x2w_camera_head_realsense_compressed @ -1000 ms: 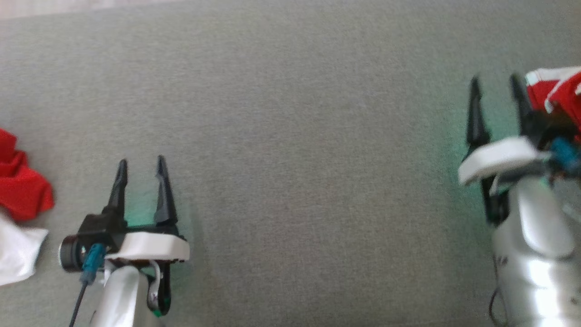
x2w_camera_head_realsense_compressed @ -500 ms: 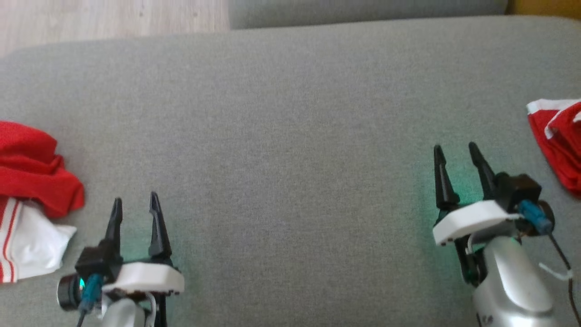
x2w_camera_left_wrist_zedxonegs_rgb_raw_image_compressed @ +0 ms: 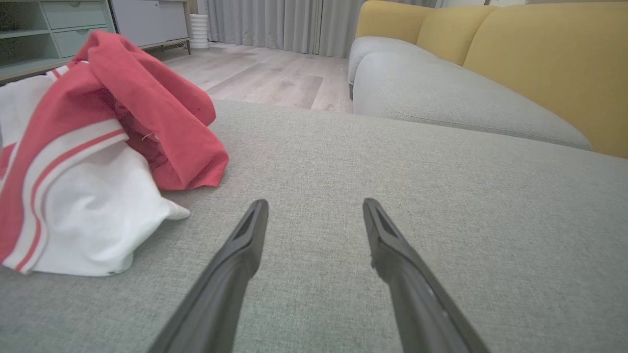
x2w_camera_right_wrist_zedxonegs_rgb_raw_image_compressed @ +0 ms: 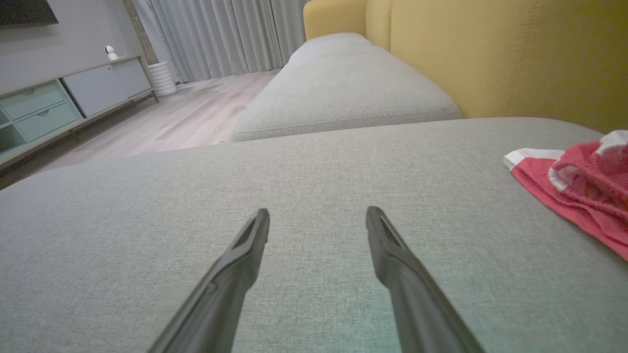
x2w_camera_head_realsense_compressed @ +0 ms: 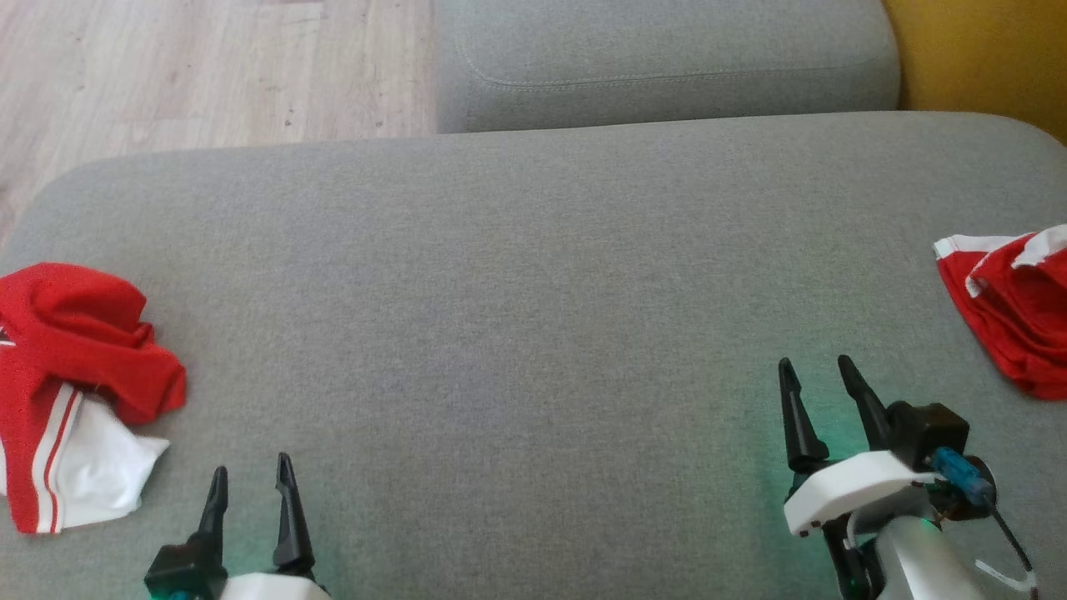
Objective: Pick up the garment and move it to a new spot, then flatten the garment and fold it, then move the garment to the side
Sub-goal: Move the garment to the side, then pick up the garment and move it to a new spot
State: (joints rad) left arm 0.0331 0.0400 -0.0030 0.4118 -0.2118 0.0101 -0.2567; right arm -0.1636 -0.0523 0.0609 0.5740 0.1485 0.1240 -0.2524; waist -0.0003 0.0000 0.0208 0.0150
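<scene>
Two garments lay on the grey seat cushion [x2w_camera_head_realsense_compressed: 533, 275]: a crumpled red-and-white garment [x2w_camera_head_realsense_compressed: 79, 350] at its left edge and a folded red garment [x2w_camera_head_realsense_compressed: 1013, 321] at its right edge. The right gripper [x2w_camera_head_realsense_compressed: 814, 361], close beside the folded one a second earlier, now sat apart from it. It and the left gripper [x2w_camera_head_realsense_compressed: 251, 464] were both spread wide, holding nothing.

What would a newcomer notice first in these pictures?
A crumpled red-and-white cloth garment lies at the left edge of the wide grey fabric sofa cushion, and a flatter red garment with white trim at its right edge. Between them, the left hand and right hand are open and empty.
</scene>
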